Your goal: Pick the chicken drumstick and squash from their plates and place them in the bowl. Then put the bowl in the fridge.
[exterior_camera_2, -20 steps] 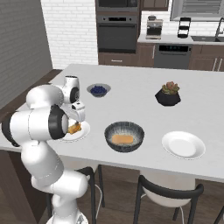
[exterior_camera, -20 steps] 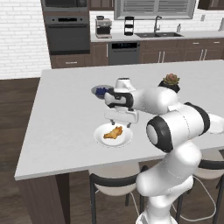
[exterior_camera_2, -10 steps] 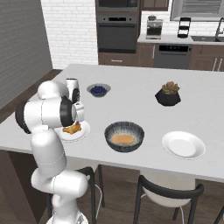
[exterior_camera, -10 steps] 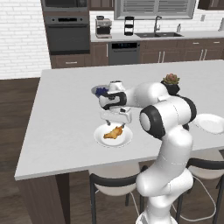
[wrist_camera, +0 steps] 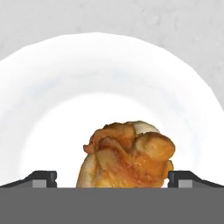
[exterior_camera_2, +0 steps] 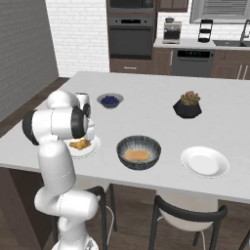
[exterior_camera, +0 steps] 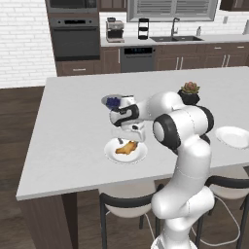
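Drumstick [wrist_camera: 127, 155]: one golden-brown lumpy piece, shown lying on the left plate [exterior_camera: 138, 154] near the front edge of the bench [exterior_camera: 68, 136]. In the hand view it is seen between the two dark fingertips [wrist_camera: 41, 178], which are set wide apart at either side of it, with no contact visible. The pincer [exterior_camera: 127, 140] is held just above this plate, jaws wide and empty.

Squash [exterior_camera_2: 136, 155]: one pale tan-orange oblong, shown lying inside the dark bowl [exterior_camera_2: 139, 143]. The bowl is placed on the bench between the two plates, apart from both.

Plates: two are counted, both white and round. One carries the drumstick; the other [exterior_camera_2: 215, 168], toward the right end of the bench, is bare.

Bowls: two are counted. The dark ribbed one holds the squash; a smaller one [exterior_camera_2: 110, 100], farther back on the bench, holds blueberries.

Plant pot [exterior_camera_2: 187, 108]: one black pot with a small succulent is seen standing behind the bare plate.

Stools: at least two are partly seen under the bench's front edge, one of them [exterior_camera_2: 189, 214] below the bare plate.

Background: a wall oven [exterior_camera: 76, 41], a coffee machine [exterior_camera: 115, 30] and a sink tap [exterior_camera: 173, 25] are shown along the far wall.
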